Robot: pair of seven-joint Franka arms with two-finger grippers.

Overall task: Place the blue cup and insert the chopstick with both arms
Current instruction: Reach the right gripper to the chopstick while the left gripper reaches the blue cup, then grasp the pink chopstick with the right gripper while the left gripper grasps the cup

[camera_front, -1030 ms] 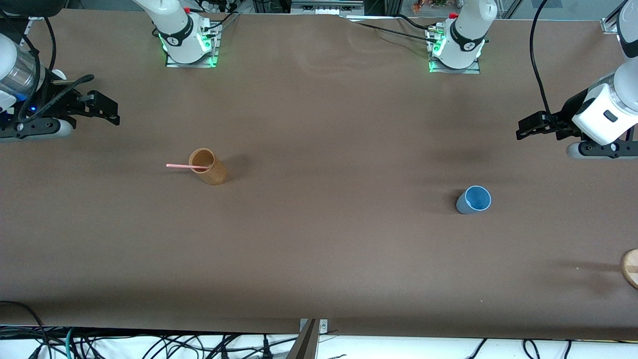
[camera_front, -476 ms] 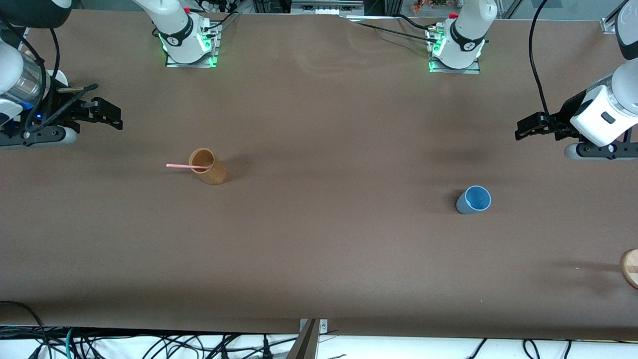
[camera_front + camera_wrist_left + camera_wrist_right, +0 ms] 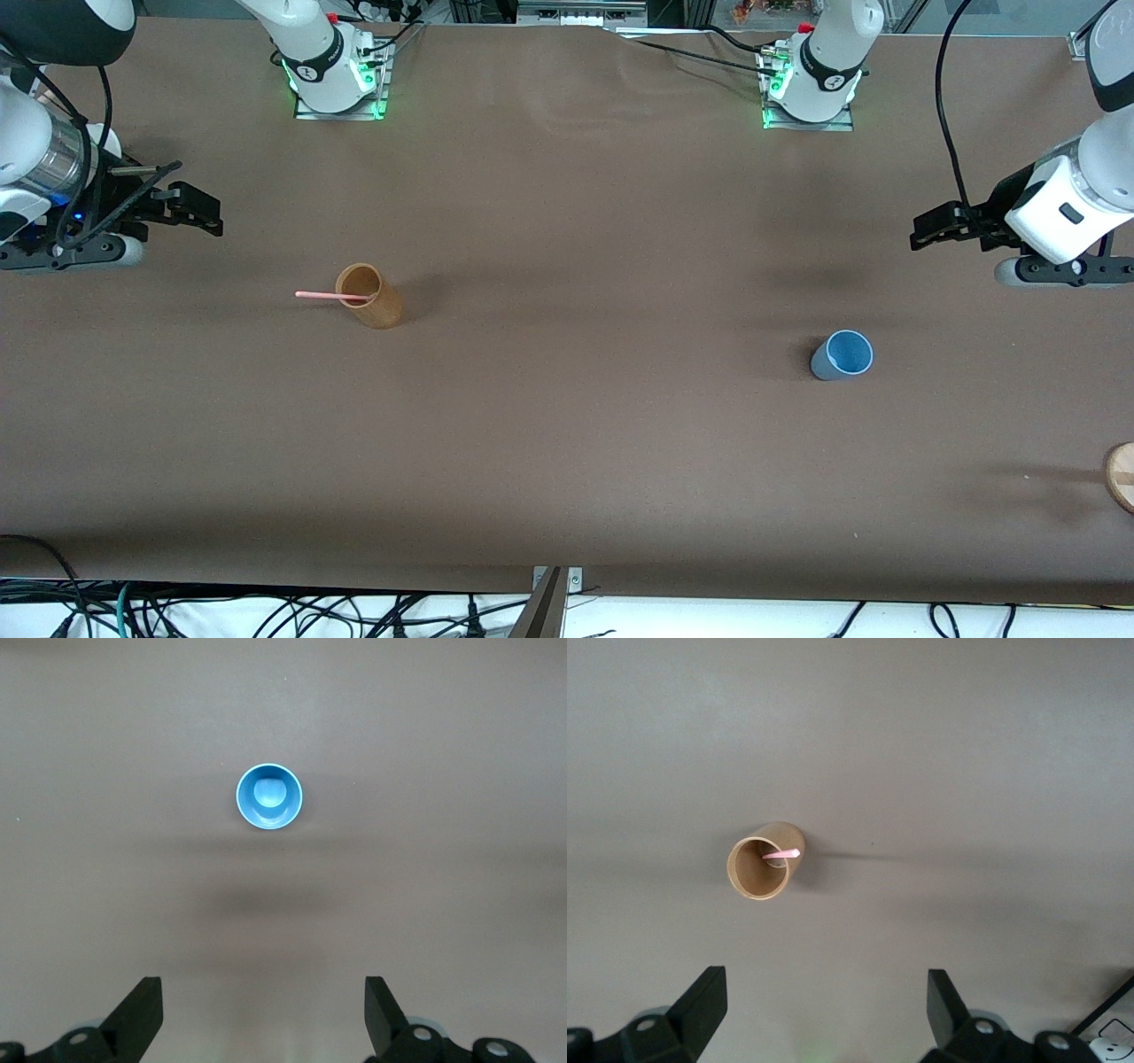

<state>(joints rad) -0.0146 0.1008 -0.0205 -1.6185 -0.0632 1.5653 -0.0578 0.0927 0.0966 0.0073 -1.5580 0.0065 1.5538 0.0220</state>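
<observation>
The blue cup (image 3: 842, 355) stands upright on the brown table toward the left arm's end; it also shows in the left wrist view (image 3: 269, 796). The pink chopstick (image 3: 321, 295) leans in a tan-brown cylindrical holder (image 3: 372, 297) toward the right arm's end, its free end sticking out past the rim; in the right wrist view the chopstick (image 3: 781, 853) lies inside the holder (image 3: 764, 861). My left gripper (image 3: 923, 232) is open and empty, up over the table's end. My right gripper (image 3: 205, 213) is open and empty, up over the table's other end.
A round wooden piece (image 3: 1122, 475) lies at the table's edge toward the left arm's end, nearer the front camera than the cup. Both arm bases (image 3: 335, 75) stand along the table's edge away from the camera. Cables hang below the near edge.
Both grippers have drifted slightly inward toward the table's middle. The cup, holder and chopstick have not moved.
</observation>
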